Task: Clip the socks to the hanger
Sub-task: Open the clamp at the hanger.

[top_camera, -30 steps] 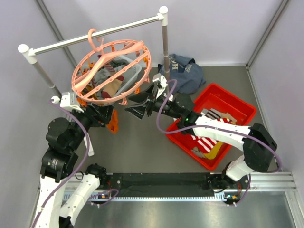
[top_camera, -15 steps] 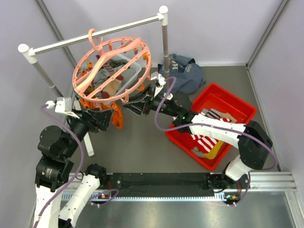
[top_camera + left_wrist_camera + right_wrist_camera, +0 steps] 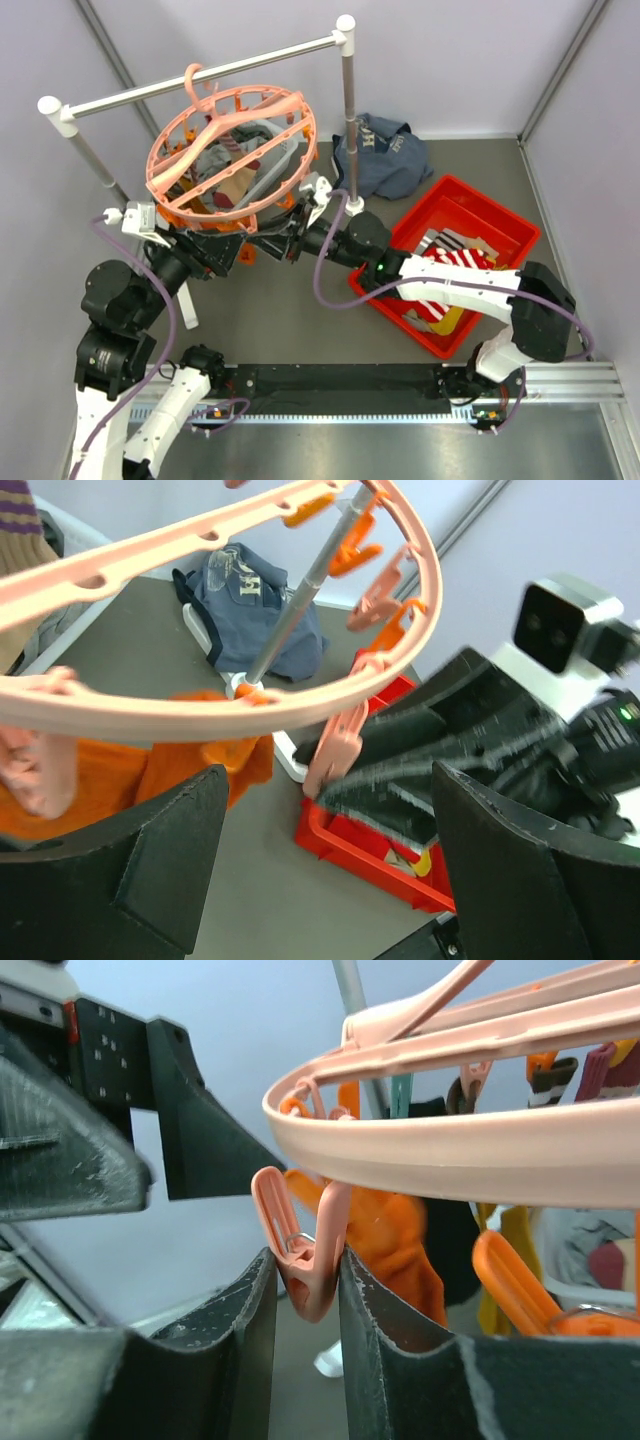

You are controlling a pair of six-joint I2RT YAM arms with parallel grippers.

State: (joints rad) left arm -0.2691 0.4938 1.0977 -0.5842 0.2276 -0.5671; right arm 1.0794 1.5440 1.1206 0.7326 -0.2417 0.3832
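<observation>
Right claw (image 3: 305,1295): clenched on clip peg (image 3: 300,1245) | left claw (image 3: 228,252): released | hanger (image 3: 450,1150): probably light, prone to swing; steady at rim | socks (image 3: 395,1245): limp, pinch cuff.

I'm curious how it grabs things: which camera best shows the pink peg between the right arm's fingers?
The right wrist view: the pink peg fills the middle, pinched between both fingers. The left wrist view shows the peg sideways, beside those fingers. In the top view it shows small, at the hanger's near rim.
</observation>
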